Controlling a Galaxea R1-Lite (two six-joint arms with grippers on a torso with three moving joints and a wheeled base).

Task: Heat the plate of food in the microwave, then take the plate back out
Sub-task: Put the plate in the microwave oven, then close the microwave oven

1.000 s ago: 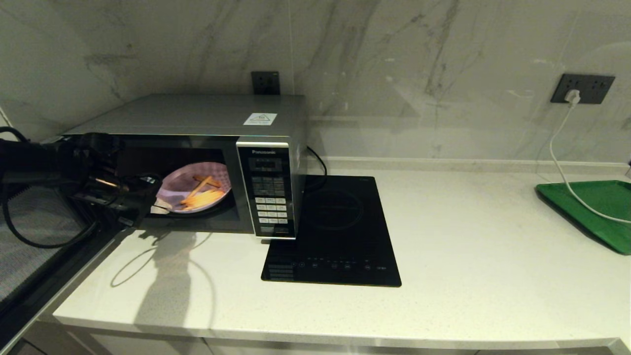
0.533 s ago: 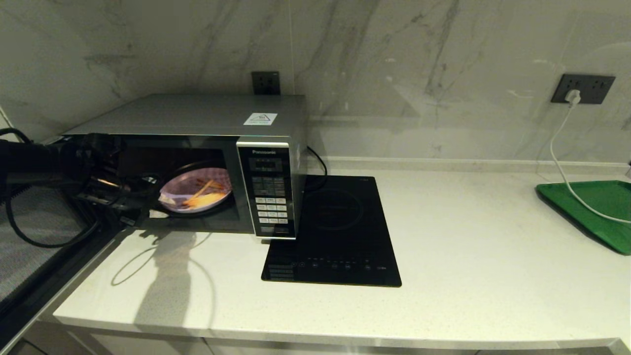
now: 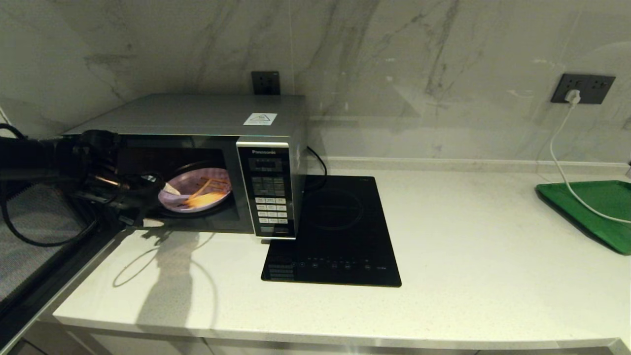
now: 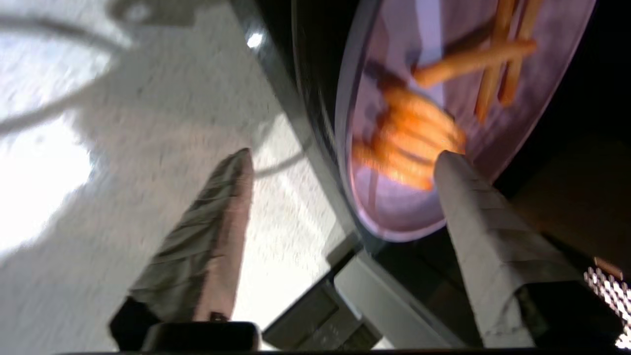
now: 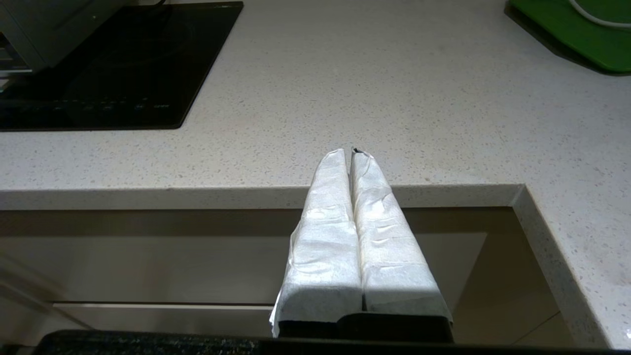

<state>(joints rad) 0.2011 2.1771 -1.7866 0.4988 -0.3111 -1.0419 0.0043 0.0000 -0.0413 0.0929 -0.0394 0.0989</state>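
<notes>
The silver-grey microwave stands at the counter's back left with its door swung open to the left. Inside its dark cavity the lilac plate of food lies flat, orange fry sticks on it. My left gripper is at the cavity's mouth, open, its taped fingers spread wide. One finger reaches over the plate's near rim; the other hangs over the counter. My right gripper is parked low before the counter's front edge, shut and empty, out of the head view.
A flat black induction hob lies right of the microwave. A green tray sits at the far right with a white cable running across it from a wall socket. Pale counter spreads between them.
The plate has stayed at about the same spot in the cavity. My left gripper has let go of it and spread its fingers. The right arm has not moved.
</notes>
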